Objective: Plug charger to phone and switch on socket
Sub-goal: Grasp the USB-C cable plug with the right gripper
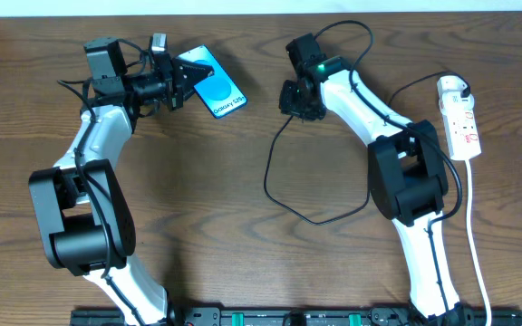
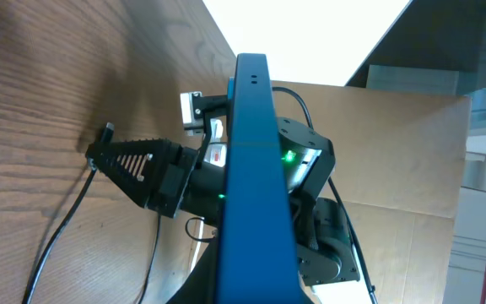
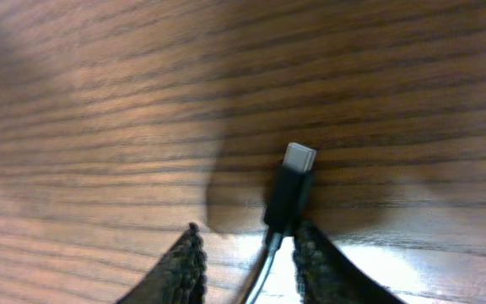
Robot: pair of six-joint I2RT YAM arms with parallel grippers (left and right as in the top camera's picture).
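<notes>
Two parts of the charger [image 1: 266, 181] will handle differently. The thin black cable is limp and light and will flop, while the short plug tip [image 3: 292, 186] is rigid, so the hold belongs on that stiff black body just behind the metal end. The tip lies flat on the table [image 1: 198, 208], well apart from the phone [image 1: 216, 91]. The right gripper [image 3: 250, 230] straddles the cable right behind the tip, jaws partly open with a clear gap on one side. Whether the other finger [image 3: 323, 262] touches the plug is hard to tell. The left gripper [image 1: 188, 80] is clamped on the phone.
</notes>
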